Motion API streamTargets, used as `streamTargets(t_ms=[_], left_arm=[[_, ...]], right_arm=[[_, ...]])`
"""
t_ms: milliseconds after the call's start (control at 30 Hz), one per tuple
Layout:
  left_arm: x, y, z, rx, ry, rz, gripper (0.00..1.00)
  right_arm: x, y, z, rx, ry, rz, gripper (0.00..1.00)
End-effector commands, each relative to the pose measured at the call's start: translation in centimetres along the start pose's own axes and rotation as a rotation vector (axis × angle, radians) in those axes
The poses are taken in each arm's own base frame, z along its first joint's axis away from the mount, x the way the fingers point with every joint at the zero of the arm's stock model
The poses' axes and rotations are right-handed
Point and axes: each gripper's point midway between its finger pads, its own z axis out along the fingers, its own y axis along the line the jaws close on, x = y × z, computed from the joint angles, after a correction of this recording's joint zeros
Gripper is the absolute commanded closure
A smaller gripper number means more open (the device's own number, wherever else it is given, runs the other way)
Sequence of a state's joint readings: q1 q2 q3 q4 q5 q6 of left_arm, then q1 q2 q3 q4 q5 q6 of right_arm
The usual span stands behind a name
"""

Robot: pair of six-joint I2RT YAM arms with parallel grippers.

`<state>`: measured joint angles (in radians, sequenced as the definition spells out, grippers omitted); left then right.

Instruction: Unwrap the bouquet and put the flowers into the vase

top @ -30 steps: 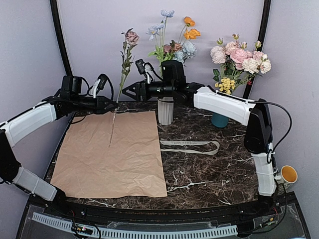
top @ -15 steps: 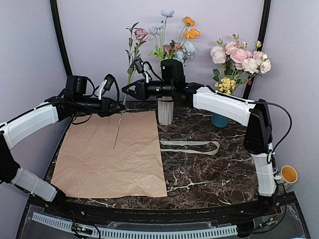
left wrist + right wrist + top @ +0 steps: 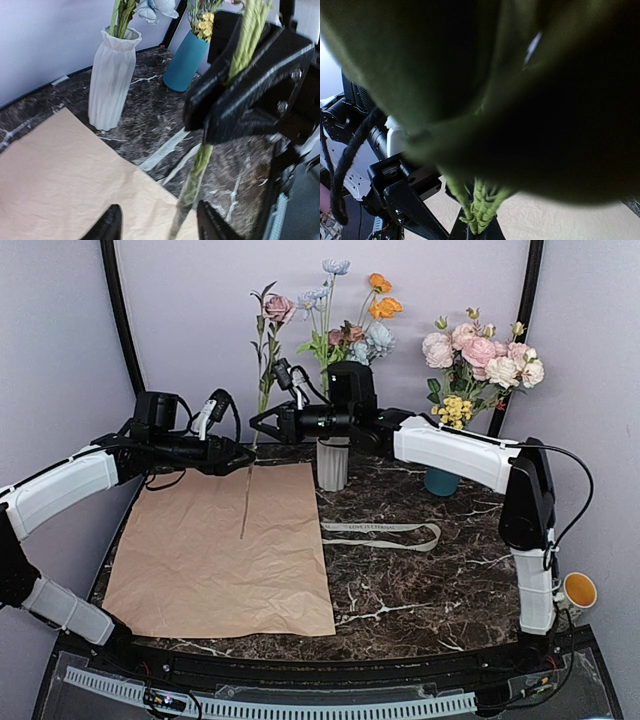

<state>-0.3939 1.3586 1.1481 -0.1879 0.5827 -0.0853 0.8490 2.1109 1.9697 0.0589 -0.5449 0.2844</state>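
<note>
Flower stem (image 3: 246, 495) in right hand (image 3: 257, 425)

This looks like a robot test lab, not a home. Two robot arms, the left arm (image 3: 60, 485) and the right arm (image 3: 450, 452), are fixed at the near edge of a dark marble counter (image 3: 420, 590). Plain pale walls (image 3: 190, 300) and black poles (image 3: 117, 310) stand close around it like a little booth.

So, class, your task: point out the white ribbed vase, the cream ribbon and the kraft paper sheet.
white ribbed vase (image 3: 332, 468): top view, middle of its ribbed body.
cream ribbon (image 3: 370, 527): top view, its upper strand.
kraft paper sheet (image 3: 200, 560): top view, bare centre of the sheet.
</note>
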Motion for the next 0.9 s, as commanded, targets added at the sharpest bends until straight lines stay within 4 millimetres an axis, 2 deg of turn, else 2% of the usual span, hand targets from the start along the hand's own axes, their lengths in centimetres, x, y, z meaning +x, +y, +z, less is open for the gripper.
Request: streamTargets(t_ms=[0,67,167,300,367,667,867], left_arm=[[-1.8,0.2,-1.3,-0.07,-0.056,0.03,0.33],[-1.9,0.7,-1.6,-0.111,-0.066,0.031,0.25],[-2.1,1.9,-2.4,-0.199,-0.086,0.026,0.18],[-2.0,3.7,-3.6,-0.326,-0.101,0.006,0.1],[-1.9,4.1,-4.2,-0.367,-0.114,0.004,0.01],[-0.7,5.0,-4.9,-0.425,-0.135,-0.023,0.01],[-0.1,4.9,-4.9,-0.419,-0.118,-0.019,0.01]], right_arm=[[-2.9,1.6,-1.5,0.017,-0.056,-0.077,1.0],[-3.6,1.4,-2.1,0.054,-0.067,-0.113,1.0],[-4.6,0.6,-3.1,0.142,-0.088,-0.172,1.0],[-6.9,-0.1,-4.9,0.255,-0.122,-0.261,1.0],[-8.1,-0.4,-6.0,0.313,-0.144,-0.297,1.0],[-13.7,-1.4,-11.2,0.551,-0.267,-0.411,1.0],[-16.3,-4.2,-14.3,0.72,-0.298,-0.453,1.0]])
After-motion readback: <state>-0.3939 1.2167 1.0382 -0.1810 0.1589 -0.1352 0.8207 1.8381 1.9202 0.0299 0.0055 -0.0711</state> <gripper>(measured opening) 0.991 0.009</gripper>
